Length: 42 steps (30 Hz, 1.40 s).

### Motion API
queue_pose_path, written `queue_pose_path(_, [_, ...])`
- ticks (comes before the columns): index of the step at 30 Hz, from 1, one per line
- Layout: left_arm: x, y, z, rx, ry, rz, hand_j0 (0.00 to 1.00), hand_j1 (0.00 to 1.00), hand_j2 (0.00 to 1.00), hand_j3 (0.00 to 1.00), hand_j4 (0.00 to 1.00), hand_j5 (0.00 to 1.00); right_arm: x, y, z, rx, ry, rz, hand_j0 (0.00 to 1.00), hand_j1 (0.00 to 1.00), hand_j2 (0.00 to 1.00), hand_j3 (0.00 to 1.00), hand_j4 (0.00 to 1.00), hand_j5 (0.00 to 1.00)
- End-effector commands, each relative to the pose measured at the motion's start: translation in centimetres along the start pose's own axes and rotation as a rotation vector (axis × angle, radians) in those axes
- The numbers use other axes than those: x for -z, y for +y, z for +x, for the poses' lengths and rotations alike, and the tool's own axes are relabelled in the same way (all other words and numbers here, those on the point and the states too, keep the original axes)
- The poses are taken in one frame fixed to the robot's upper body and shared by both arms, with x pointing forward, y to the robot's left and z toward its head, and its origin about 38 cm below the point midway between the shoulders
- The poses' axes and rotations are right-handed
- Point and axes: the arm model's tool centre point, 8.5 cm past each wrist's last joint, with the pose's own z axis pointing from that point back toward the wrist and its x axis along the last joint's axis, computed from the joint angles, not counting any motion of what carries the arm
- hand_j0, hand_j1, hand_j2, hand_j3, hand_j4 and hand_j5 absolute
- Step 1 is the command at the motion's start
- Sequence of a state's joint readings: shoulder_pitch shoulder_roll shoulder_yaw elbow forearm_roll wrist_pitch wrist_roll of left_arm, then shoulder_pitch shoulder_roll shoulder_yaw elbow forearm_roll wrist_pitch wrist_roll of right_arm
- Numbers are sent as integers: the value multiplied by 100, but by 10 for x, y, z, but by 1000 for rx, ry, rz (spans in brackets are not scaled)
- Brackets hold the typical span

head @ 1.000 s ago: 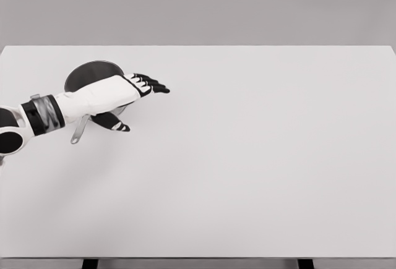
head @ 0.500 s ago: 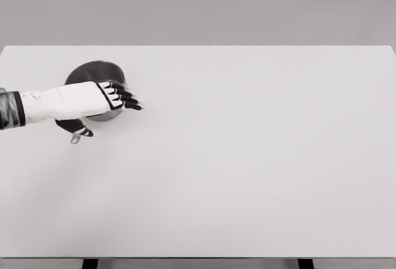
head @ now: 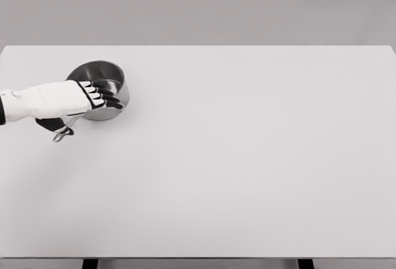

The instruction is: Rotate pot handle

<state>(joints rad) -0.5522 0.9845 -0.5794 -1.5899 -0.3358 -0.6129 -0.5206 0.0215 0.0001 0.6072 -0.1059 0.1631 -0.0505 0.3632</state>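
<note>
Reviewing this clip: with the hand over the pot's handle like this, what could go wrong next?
The left hand covers most of the handle, so whether it grips cannot be judged; it may slip off. The pot sits near the table's left edge, so a hard sweep might push it toward that edge.

Flat, even, bright render with soft diffuse light, faint shadows on the pale table (head: 247, 157), slightly soft focus.

Pot (head: 105, 77) at table's (head: 247, 170) far left, left hand (head: 68, 101) over its handle (head: 62, 134)
</note>
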Motion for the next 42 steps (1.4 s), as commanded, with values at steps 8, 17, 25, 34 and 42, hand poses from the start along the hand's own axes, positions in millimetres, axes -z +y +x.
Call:
queue_pose_path(8, [-19, -10, -22, -37, 73, -31, 100, 100, 100, 100, 100, 100, 0, 0, 0, 0, 0, 0, 100, 100, 100, 100, 100, 100])
queue_pose_path(17, [-34, -22, -52, -92, 169, -48, 100, 100, 100, 100, 100, 100, 0, 0, 0, 0, 0, 0, 100, 100, 100, 100, 100, 100])
queue_pose_path(25, [-39, -30, -67, -128, 213, -51, 100, 100, 100, 100, 100, 100, 0, 0, 0, 0, 0, 0, 100, 100, 100, 100, 100, 100])
queue_pose_path(34, [-29, -33, -88, -152, 267, -44, 100, 100, 100, 100, 100, 100, 0, 0, 0, 0, 0, 2, 100, 100, 100, 100, 100, 100])
queue_pose_path(42, [-26, -35, -99, -168, 300, -44, 100, 100, 100, 100, 100, 100, 0, 0, 0, 0, 0, 0, 100, 100, 100, 100, 100, 100])
